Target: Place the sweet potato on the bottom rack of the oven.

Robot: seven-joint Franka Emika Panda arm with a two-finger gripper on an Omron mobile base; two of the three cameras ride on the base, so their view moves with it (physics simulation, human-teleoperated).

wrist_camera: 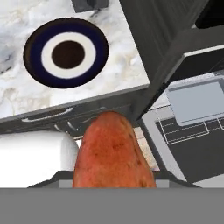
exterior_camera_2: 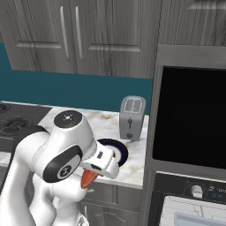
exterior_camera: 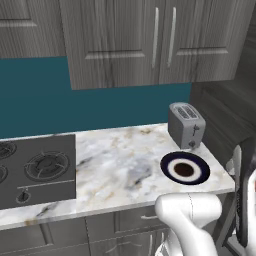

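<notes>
The reddish-brown sweet potato (wrist_camera: 112, 153) fills the lower middle of the hand view, held upright, and it hides the fingertips. From the right base its orange end (exterior_camera_2: 88, 179) pokes down out of my gripper (exterior_camera_2: 94, 173), which is shut on it in front of the counter edge. The oven (exterior_camera_2: 190, 132) stands to the right, a steel-framed unit with a dark panel above and a pale opening (exterior_camera_2: 194, 212) below its control strip. In the hand view the oven's lowered door (wrist_camera: 194, 100) and a pale wire rack (wrist_camera: 181, 127) lie to the right of the potato.
A white plate with a dark blue rim (exterior_camera: 168, 161) (exterior_camera_2: 122, 151) (wrist_camera: 35, 49) lies bare on the marble counter (exterior_camera: 115, 165). A silver toaster (exterior_camera: 186, 125) (exterior_camera_2: 132, 117) stands behind it. A gas hob (exterior_camera: 35, 167) is at the left, wall cabinets (exterior_camera: 150, 40) above.
</notes>
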